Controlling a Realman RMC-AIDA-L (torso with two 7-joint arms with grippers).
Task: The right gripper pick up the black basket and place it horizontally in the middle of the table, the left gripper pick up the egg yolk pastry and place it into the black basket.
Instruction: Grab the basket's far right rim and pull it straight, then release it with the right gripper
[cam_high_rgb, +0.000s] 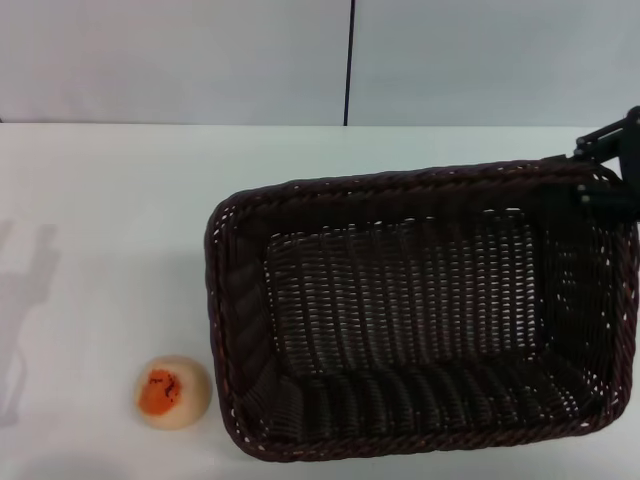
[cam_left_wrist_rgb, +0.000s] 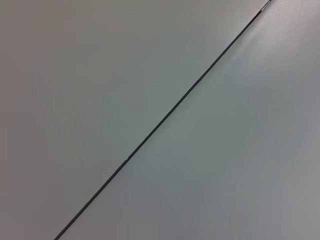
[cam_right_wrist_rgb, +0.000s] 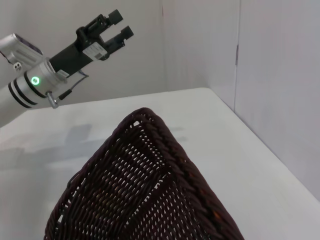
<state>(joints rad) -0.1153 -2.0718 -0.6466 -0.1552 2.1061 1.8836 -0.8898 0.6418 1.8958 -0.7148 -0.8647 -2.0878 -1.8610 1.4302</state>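
Observation:
The black basket (cam_high_rgb: 420, 320) fills the middle and right of the head view, long side across, open side up. My right gripper (cam_high_rgb: 608, 168) is at its far right corner, with black parts on both sides of the braided rim, shut on it. The right wrist view shows the basket's far left corner. The egg yolk pastry (cam_high_rgb: 173, 392) lies on the white table (cam_high_rgb: 100, 220) just left of the basket's near left corner, apart from it. My left gripper (cam_right_wrist_rgb: 120, 25) shows only in the right wrist view, raised above the table, open and empty.
Pale grey wall panels with a dark vertical seam (cam_high_rgb: 349, 60) stand behind the table. The left wrist view shows only such a panel with its seam (cam_left_wrist_rgb: 160, 120). The table's back edge runs close to the back wall.

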